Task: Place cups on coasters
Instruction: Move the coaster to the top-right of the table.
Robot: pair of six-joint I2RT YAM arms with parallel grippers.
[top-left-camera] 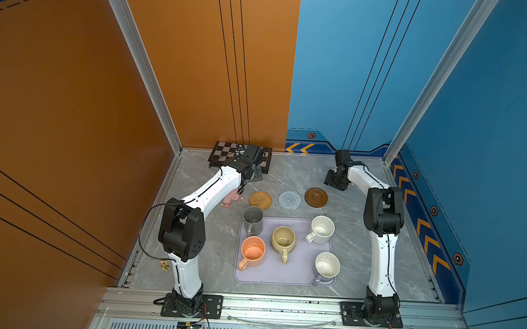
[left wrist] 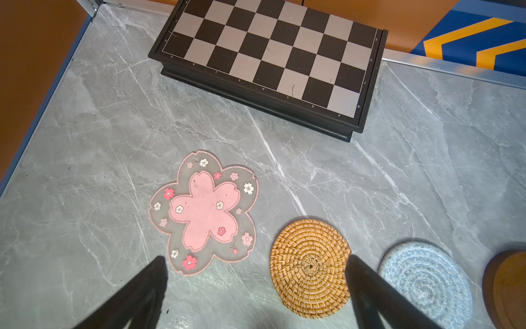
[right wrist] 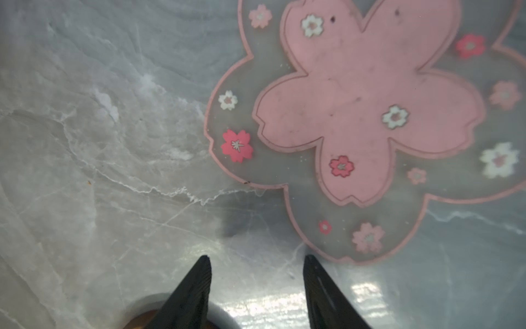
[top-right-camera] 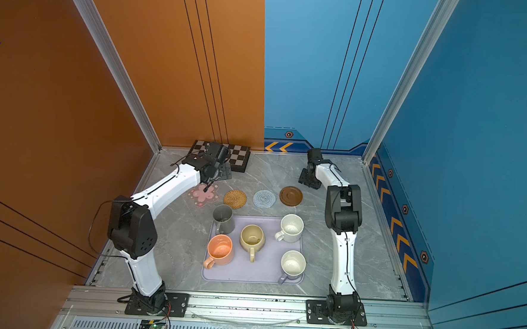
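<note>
Five cups stand on the lavender tray (top-left-camera: 281,279): grey (top-left-camera: 252,218), orange (top-left-camera: 253,251), beige-yellow (top-left-camera: 283,239), speckled white (top-left-camera: 323,228) and lavender (top-left-camera: 327,266). Behind the tray lies a row of coasters: pink flower (top-left-camera: 234,197), rattan (top-left-camera: 260,199), pale-blue spiral (top-left-camera: 289,199) and brown wooden disc (top-left-camera: 316,197). My left gripper (left wrist: 256,258) hangs open above the table between the flower coaster (left wrist: 203,212) and the rattan coaster (left wrist: 310,267). My right gripper (right wrist: 256,257) is open and low over the table at the back right, beside a second pink flower coaster (right wrist: 370,108), holding nothing.
A black-and-grey chequered board (top-left-camera: 225,154) lies in the back left corner, just behind the left gripper (top-left-camera: 257,174). The right gripper (top-left-camera: 335,183) is close to the back wall and to the brown disc. Walls close in the table's left, back and right sides.
</note>
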